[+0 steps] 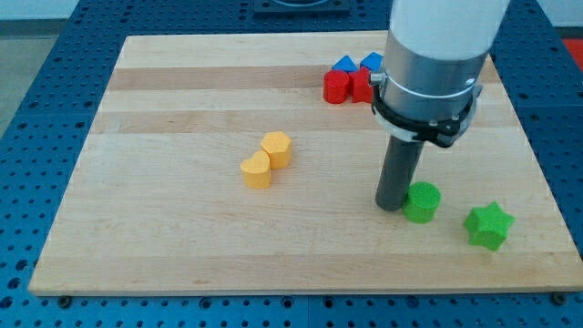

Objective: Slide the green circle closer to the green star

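Observation:
The green circle lies on the wooden board toward the view's lower right. The green star lies to its right and a little lower, a short gap away. My tip rests on the board right against the left side of the green circle, on the side away from the star. The rod rises from there to the arm's grey and white body at the view's top right.
A yellow hexagon and a yellow heart-like block touch each other near the board's middle. Two red blocks and two blue blocks cluster at the view's top, partly hidden by the arm.

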Available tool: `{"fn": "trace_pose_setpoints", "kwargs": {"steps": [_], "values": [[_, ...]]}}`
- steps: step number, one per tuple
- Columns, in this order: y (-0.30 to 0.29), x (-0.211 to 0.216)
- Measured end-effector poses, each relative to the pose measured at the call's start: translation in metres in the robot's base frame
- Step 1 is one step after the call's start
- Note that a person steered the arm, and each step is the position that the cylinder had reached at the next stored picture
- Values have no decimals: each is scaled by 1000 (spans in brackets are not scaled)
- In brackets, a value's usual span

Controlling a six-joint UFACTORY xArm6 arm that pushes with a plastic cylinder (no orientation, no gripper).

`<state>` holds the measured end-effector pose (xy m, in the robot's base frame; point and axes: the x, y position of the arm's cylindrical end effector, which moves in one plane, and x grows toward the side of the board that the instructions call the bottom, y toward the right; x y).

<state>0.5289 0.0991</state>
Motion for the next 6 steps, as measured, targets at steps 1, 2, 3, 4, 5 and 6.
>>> {"fn": "trace_pose_setpoints", "kwargs": {"steps": [1,2,3,4,5,6], "values": [[3,7],[17,5],[27,3],[39,3],[54,3],[68,1]]}}
